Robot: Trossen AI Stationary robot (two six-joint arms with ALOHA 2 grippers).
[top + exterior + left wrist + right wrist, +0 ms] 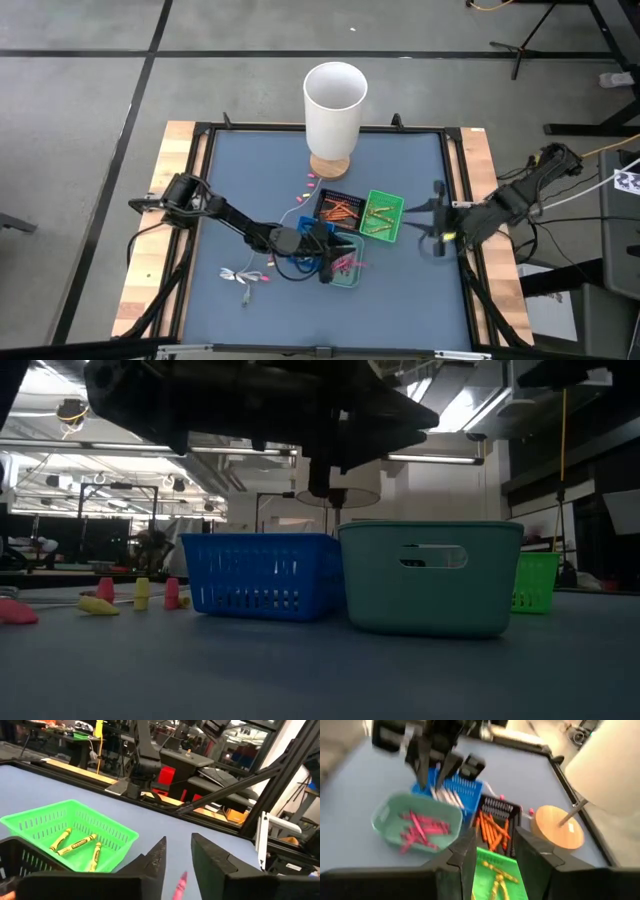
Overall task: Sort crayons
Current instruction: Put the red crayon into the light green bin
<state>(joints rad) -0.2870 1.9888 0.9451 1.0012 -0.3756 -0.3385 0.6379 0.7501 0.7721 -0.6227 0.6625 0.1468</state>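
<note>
Several small trays stand mid-table. The black tray (338, 208) holds orange crayons (492, 827) and the green tray (382, 216) yellow ones (75, 844). Pink crayons (422, 829) lie in the teal tray (347, 270). The blue tray (456, 789) holds pale ones. My left gripper (330, 262) hangs over the teal and blue trays, open. A pink crayon (180, 885) shows below the gap between its fingers (157, 857), touching neither. My right gripper (430, 228) is open with nothing in it, drawn back toward the table's right edge.
A tall white cylinder (335, 100) on a round wooden base (557, 827) stands at the far middle. A few loose pink and yellow pencil-cap erasers and a thin white cord (240, 274) lie left of the trays. Bare blue mat lies near and right.
</note>
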